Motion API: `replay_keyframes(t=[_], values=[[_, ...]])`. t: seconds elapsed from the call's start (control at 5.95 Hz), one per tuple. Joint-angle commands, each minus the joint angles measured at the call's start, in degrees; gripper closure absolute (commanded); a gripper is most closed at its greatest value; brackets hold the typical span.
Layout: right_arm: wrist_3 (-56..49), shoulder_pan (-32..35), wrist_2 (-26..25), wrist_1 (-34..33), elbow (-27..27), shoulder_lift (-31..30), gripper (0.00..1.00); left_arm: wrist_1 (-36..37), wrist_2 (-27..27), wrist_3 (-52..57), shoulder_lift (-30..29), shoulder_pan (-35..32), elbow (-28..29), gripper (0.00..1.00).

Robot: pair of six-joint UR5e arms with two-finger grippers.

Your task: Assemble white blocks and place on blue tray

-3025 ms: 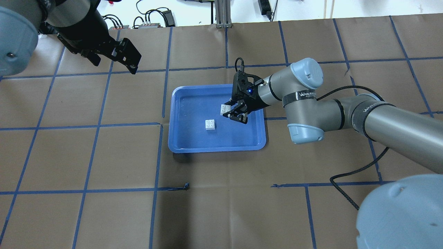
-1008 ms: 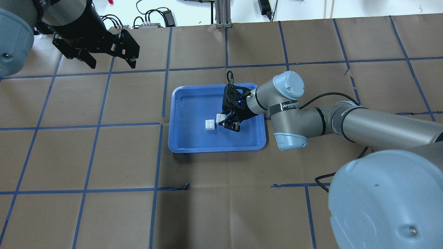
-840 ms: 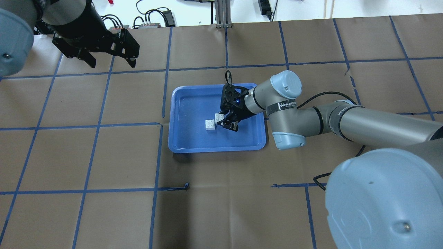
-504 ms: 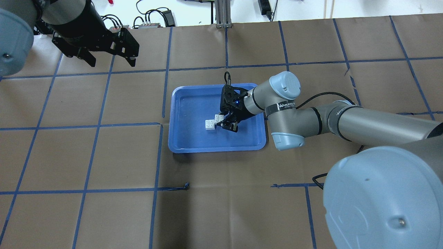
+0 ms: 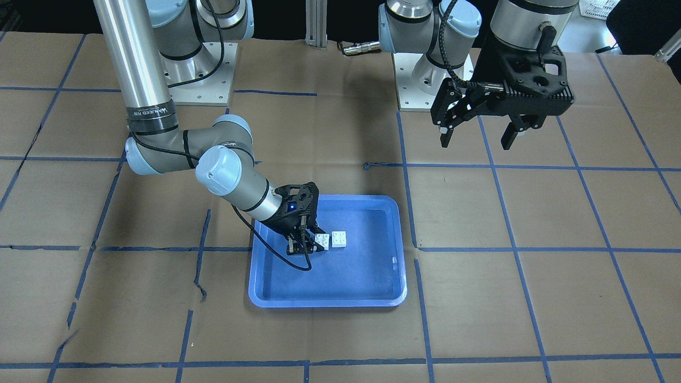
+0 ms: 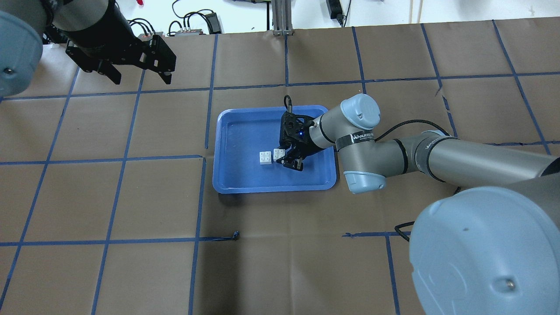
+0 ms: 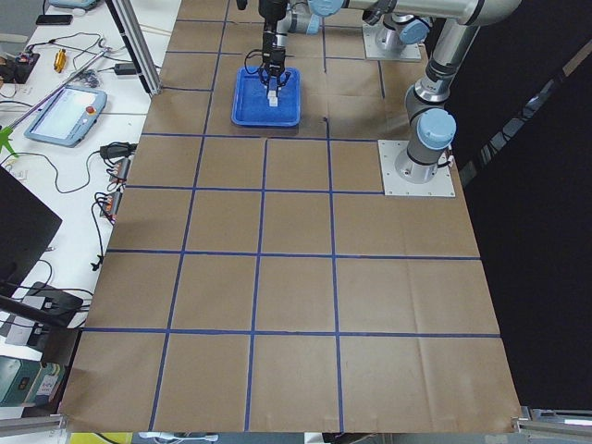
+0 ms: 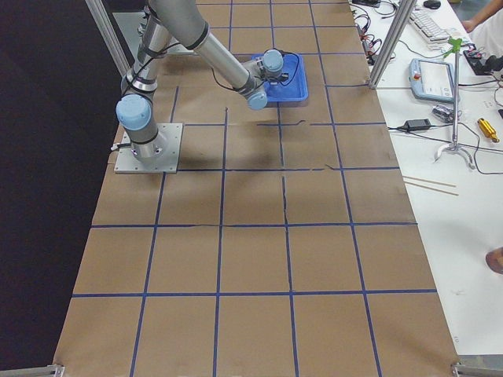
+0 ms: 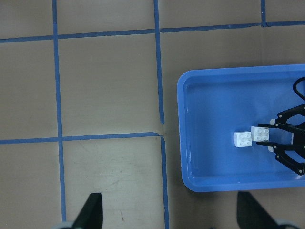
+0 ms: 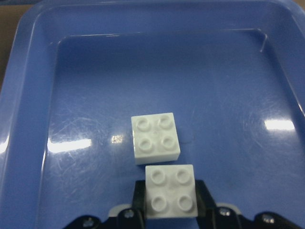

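Your right tool (image 6: 283,157) is clamped on one white block (image 10: 170,196): its two fingers press the block's opposite sides, and the four studs face up. The tool reaches in low over the blue tray (image 6: 232,175), with the rest of the arm trailing away over the tray's rim on the tool's own side.

Directly ahead of the fingertips, on the tray floor, lies the second white block (image 10: 156,137), also studs up and turned slightly out of line with the held one. In the wrist view the near edge of this block runs right along the far edge of the held block. You cannot tell from any view whether the two touch, or whether the held block rests on the tray floor or hangs a little above it. The two are side by side, not stacked.

Your left tool (image 5: 476,139) hangs above the desk (image 6: 306,262) with its fingers spread apart and nothing between them. The tray and both blocks are well apart from it, ahead in its wrist view, with bare brown paper and blue tape lines directly beneath it.
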Motion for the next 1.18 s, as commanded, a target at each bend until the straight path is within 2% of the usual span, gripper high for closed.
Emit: replay_keyframes(t=[0.0,1.01], values=[[0.0,0.2,0.1,0.0,0.0,-0.2,0.84,0.0,0.0,0.0,0.0,0.0,0.0,0.01],[0.2,0.9,0.6,-0.2,0.0,0.2,0.82,0.1,0.0,0.0,0.0,0.0,0.0,0.01]])
